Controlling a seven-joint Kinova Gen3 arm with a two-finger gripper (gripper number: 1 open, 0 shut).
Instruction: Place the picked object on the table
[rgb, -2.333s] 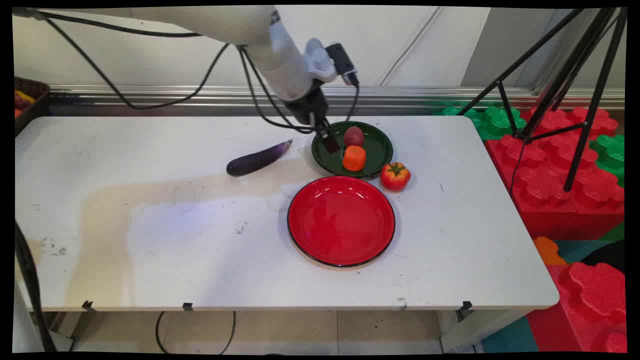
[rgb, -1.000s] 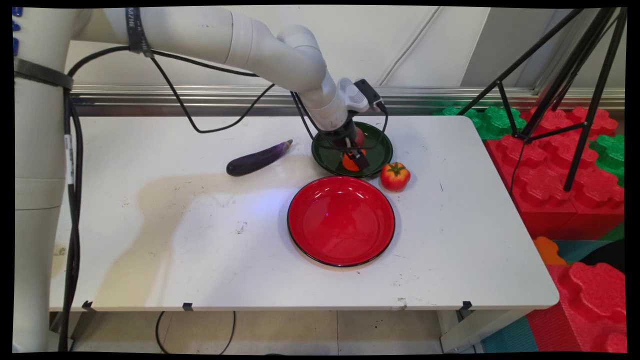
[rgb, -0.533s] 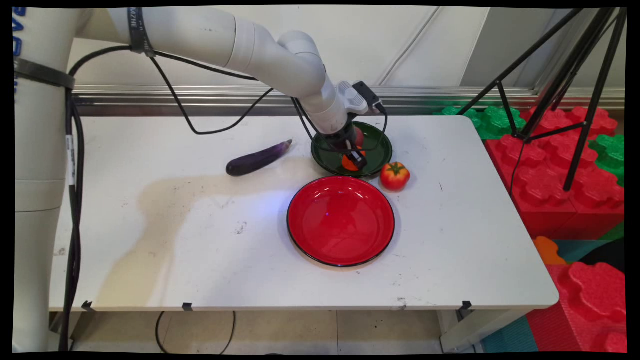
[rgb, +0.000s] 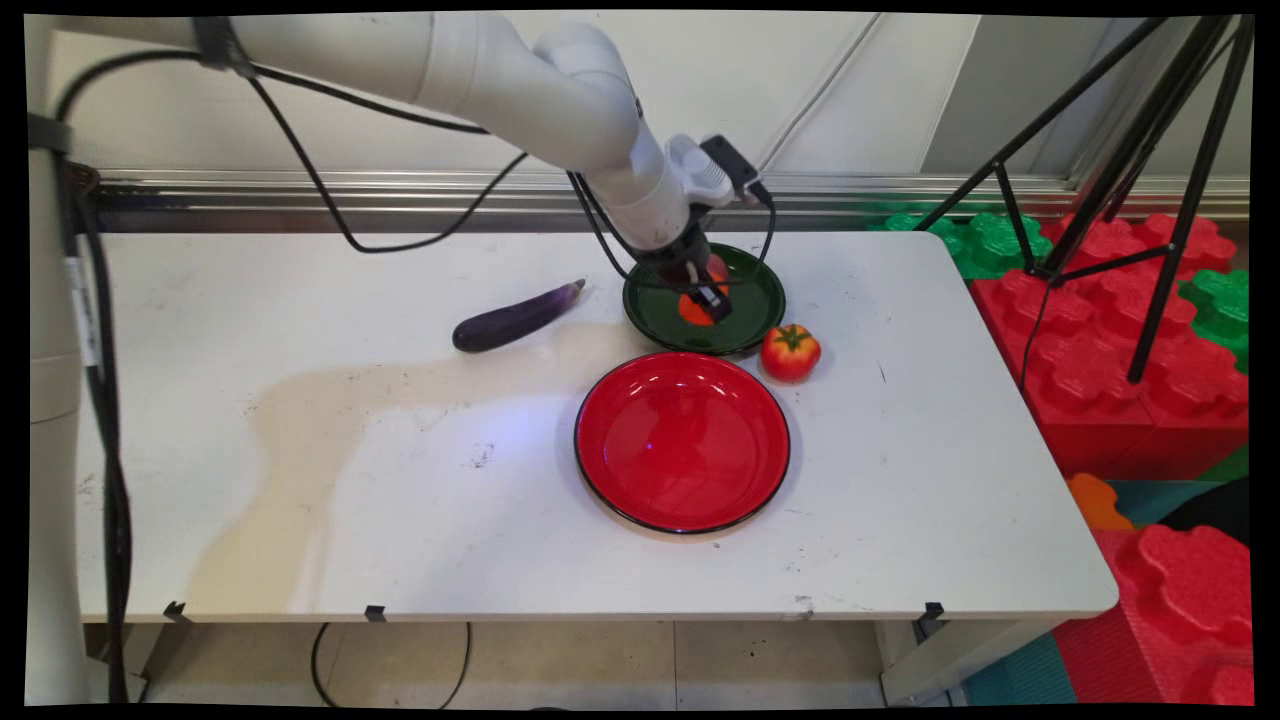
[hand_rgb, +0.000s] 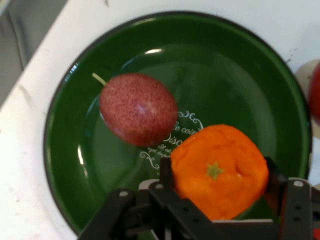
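My gripper (rgb: 706, 300) (hand_rgb: 218, 175) is shut on an orange fruit (hand_rgb: 220, 170) (rgb: 694, 308), holding it just above the green plate (rgb: 750, 310) (hand_rgb: 240, 75). A black finger presses each side of the fruit. A speckled dark-red round fruit (hand_rgb: 137, 107) lies on the plate beside it; in the main view only its edge (rgb: 718, 267) shows behind the hand. A red tomato (rgb: 790, 352) sits on the table right of the green plate.
A red plate (rgb: 682, 440) lies in front of the green one. A purple eggplant (rgb: 515, 317) lies to the left. Black tripod legs (rgb: 1150, 200) and red and green foam blocks (rgb: 1130, 330) stand off the table's right edge.
The gripper came down over the green plate, shut on the orange fruit, and has lifted it slightly. The dark-red fruit, tomato, eggplant and red plate have not moved.
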